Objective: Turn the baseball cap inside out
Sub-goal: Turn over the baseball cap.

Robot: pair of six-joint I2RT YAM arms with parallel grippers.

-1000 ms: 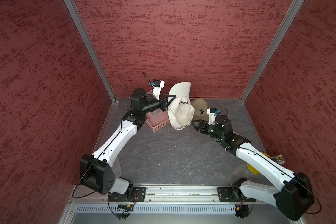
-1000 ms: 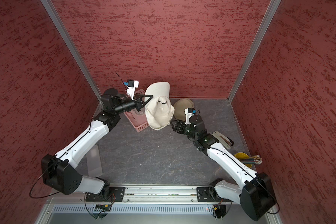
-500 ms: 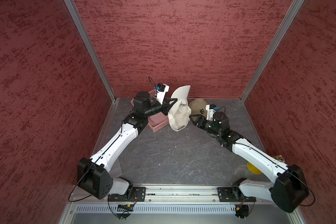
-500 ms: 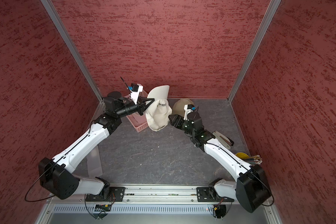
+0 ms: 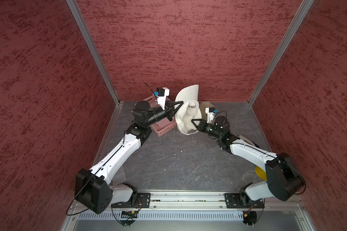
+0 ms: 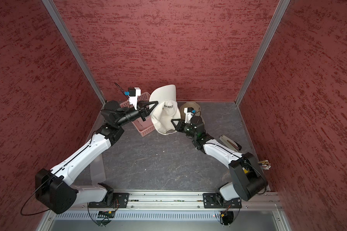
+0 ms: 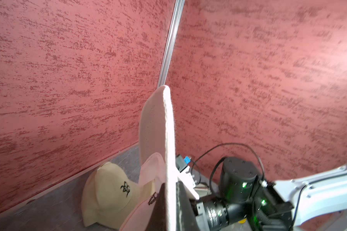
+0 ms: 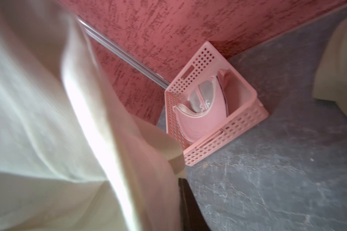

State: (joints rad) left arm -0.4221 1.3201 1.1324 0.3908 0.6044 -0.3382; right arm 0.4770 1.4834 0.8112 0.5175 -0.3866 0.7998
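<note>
Left jaws clamp the baseball cap (image 5: 185,120) by its brim (image 7: 154,128); I cannot tell whether the right jaws grip the crown (image 6: 162,120), which may slip.

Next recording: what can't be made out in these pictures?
- Right pincer: whether it grips the white cap; its tips show in front of the fabric in both top views, blurred cloth fills the left part of the right wrist view.
- Cap lettering: too small in both top views.
- Yellow object: mostly behind the right arm in a top view.
</note>
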